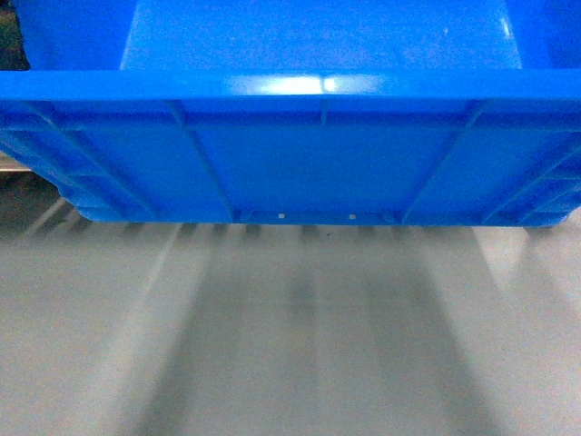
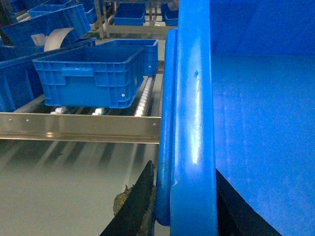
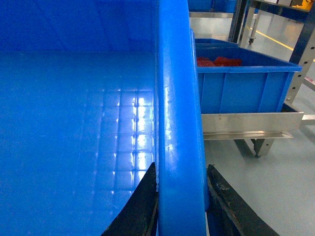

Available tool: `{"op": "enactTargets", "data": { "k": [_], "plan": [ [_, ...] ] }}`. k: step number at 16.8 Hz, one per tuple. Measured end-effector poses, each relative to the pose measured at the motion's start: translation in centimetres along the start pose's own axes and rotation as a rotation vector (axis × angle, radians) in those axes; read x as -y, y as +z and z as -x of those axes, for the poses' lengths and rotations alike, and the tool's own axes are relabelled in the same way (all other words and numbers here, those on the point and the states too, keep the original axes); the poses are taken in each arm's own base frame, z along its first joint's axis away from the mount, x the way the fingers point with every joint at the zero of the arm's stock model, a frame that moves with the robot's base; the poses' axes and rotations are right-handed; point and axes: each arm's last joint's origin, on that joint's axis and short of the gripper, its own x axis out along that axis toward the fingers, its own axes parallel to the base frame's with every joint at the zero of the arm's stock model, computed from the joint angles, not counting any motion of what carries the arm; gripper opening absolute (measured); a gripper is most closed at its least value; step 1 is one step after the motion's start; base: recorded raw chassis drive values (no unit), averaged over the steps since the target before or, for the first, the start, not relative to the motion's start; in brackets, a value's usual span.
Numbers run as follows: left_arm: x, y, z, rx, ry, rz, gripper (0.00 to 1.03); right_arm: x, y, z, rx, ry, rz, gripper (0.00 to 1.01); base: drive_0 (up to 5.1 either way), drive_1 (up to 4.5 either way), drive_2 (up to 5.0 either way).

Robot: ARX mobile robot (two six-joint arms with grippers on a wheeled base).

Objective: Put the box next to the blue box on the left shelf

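Blue box (image 1: 300, 154) rim pinched between left fingers (image 2: 140, 201) and right fingers (image 3: 142, 206), grey concrete floor (image 1: 290, 345) below, left shelf (image 2: 78, 127) rollers past left fingers carrying another blue crate (image 2: 88, 76)

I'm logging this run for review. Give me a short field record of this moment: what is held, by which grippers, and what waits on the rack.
held item: large blue crate, empty inside as far as shown
left gripper: shut on the crate's left rim
right gripper: shut on the crate's right rim
crate position: off the floor, not yet on the flow rack
on rack: smaller blue crate resting on the rollers
free space: bare rollers between that crate and the held one
right side: blue bin with red contents
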Motion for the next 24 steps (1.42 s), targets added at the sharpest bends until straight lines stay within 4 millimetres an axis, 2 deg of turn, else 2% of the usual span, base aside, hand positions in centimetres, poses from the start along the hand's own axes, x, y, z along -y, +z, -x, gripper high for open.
{"op": "enactTargets", "data": {
  "k": [17,24],
  "plan": [
    [0.0,0.09,0.01,0.009,0.0,0.002,0.2,0.0,0.09,0.01,0.008,-0.001,-0.002,0.21,0.0,0.0,0.0],
    [0.0,0.11,0.01,0.01,0.0,0.002,0.2,-0.01,0.11,0.01,0.01,0.0,0.0,0.21,0.1,4.26,-4.0]
  ]
}}
